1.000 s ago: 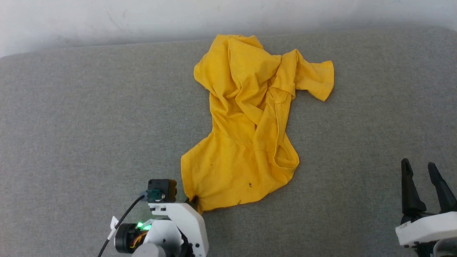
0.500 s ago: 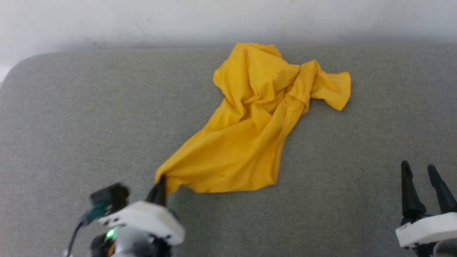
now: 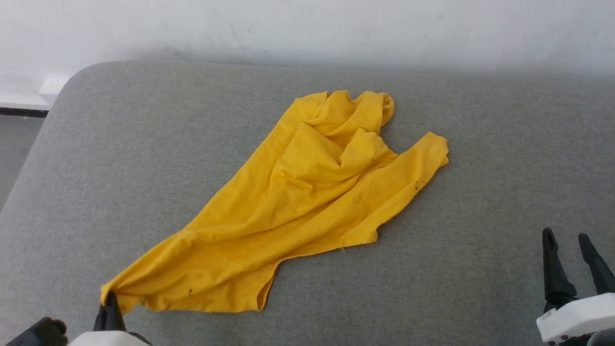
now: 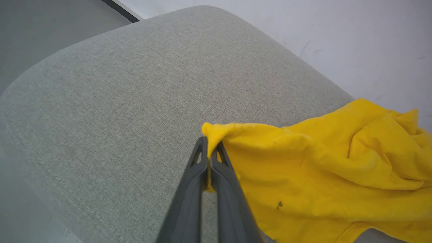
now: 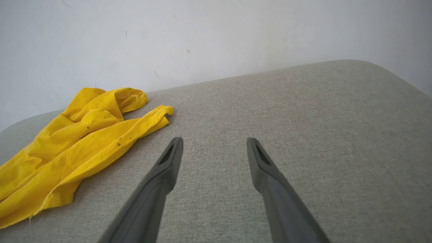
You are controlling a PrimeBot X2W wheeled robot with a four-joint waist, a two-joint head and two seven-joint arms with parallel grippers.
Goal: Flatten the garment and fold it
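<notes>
Lying crumpled on the grey fabric-covered surface (image 3: 480, 144), the soft, light mustard-yellow cloth T-shirt (image 3: 298, 192) is pinched at one corner by the left gripper's (image 4: 210, 148) fingers, the right gripper's (image 3: 567, 235) being spread and empty, and is judged best taken at another hem corner.

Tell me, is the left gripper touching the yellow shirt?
Touching. The left wrist view shows the left gripper shut on a corner of the shirt.
</notes>
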